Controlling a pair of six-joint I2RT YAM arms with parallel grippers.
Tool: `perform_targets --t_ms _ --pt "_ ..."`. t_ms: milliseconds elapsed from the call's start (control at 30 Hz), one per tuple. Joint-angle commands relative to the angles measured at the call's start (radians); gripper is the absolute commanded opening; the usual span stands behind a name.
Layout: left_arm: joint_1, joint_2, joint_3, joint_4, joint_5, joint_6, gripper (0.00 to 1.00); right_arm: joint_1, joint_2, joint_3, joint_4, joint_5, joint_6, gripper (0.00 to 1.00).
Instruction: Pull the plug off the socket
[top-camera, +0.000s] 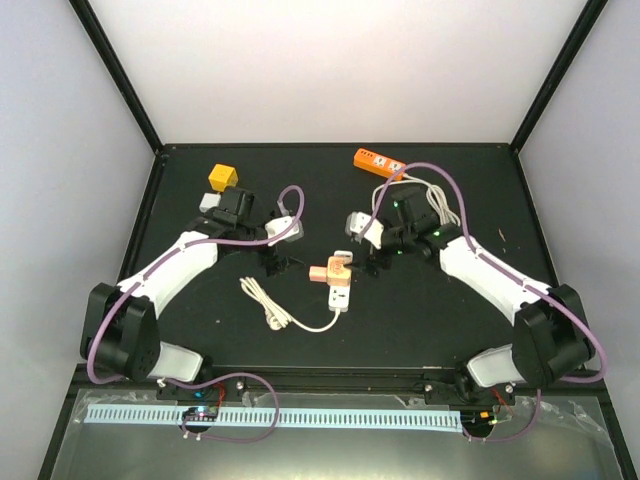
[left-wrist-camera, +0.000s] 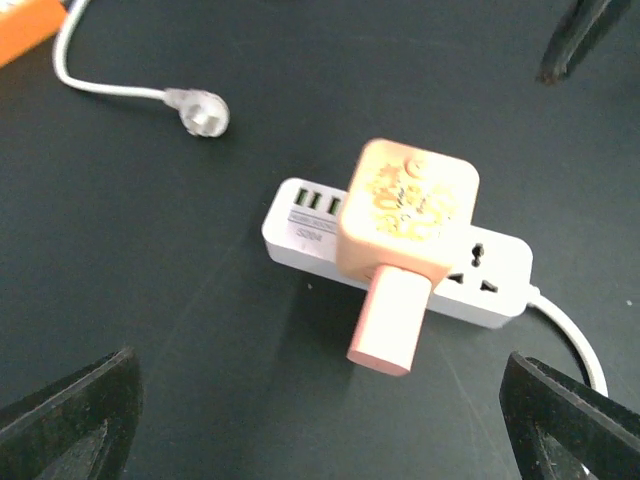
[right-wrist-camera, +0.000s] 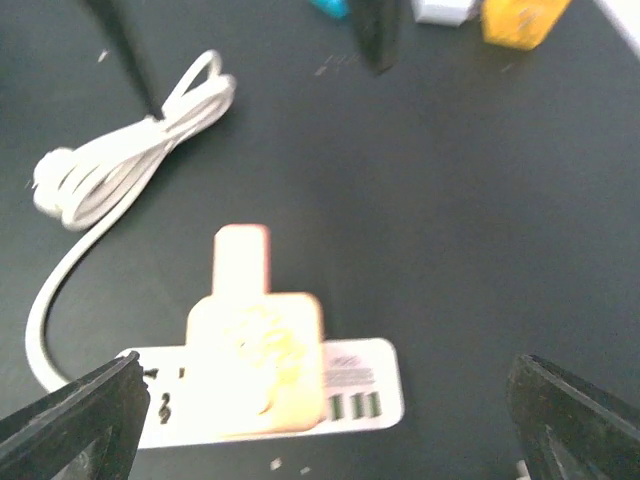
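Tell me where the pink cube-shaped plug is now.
In the top view, the pink cube-shaped plastic plug sits mid-table on the white rectangular power strip, just right of the coiled white cable.

Black table (top-camera: 400, 330) w/ white power strip (top-camera: 341, 298), coiled cord (top-camera: 262, 299), orange strip (top-camera: 377, 160), yellow block (top-camera: 222, 178), poss. an adapter.

Even overhead light, soft shadows; right wrist view blurred, overexposed.

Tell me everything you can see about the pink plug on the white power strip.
The pink plug is a matte plastic cube with rounded corners, a pale yellowish pattern on top and a flat pink tab jutting from one side. It sits seated in the white power strip on the black table; nothing holds it.
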Motion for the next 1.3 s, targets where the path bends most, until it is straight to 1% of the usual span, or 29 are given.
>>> perform_targets --t_ms 0,200,267,433,500,633,800,867,967,1067,1133,1267 --pt "-0.004 0.028 0.005 -0.091 0.069 0.13 0.99 0.024 0.023 -0.052 -0.036 -0.025 -0.121 1.0" --pt "-0.011 0.055 -0.004 -0.114 0.045 0.146 0.99 0.065 0.103 -0.047 -0.069 -0.03 -0.146 1.0" --pt "-0.014 0.054 -0.021 -0.106 0.039 0.146 0.99 0.082 0.121 -0.056 -0.057 -0.028 -0.14 1.0" --pt "-0.033 0.022 -0.091 -0.039 0.028 0.161 0.95 0.124 0.16 -0.032 -0.054 0.048 -0.131 1.0" --pt "-0.043 0.011 -0.11 -0.019 0.024 0.162 0.93 0.134 0.178 -0.021 -0.053 0.079 -0.121 0.98" --pt "-0.051 0.007 -0.122 -0.014 0.023 0.167 0.9 0.155 0.201 -0.017 -0.048 0.144 -0.116 0.94" --pt "-0.053 0.007 -0.123 -0.021 0.017 0.168 0.88 0.166 0.219 -0.022 -0.041 0.205 -0.098 0.93" --pt "-0.053 0.003 -0.131 -0.018 0.024 0.171 0.87 0.167 0.209 -0.034 -0.03 0.209 -0.1 0.87" --pt "-0.053 -0.007 -0.152 -0.001 0.024 0.192 0.83 0.167 0.208 -0.041 -0.021 0.213 -0.104 0.71" --pt "-0.053 -0.023 -0.173 -0.01 0.014 0.241 0.79 0.174 0.23 -0.02 -0.047 0.215 -0.115 0.59" --pt "-0.052 -0.036 -0.185 -0.023 -0.003 0.252 0.76 0.192 0.248 0.001 -0.061 0.227 -0.114 0.53" --pt "-0.023 -0.056 -0.211 -0.043 -0.007 0.276 0.71 0.227 0.27 0.04 -0.069 0.199 -0.079 0.47"
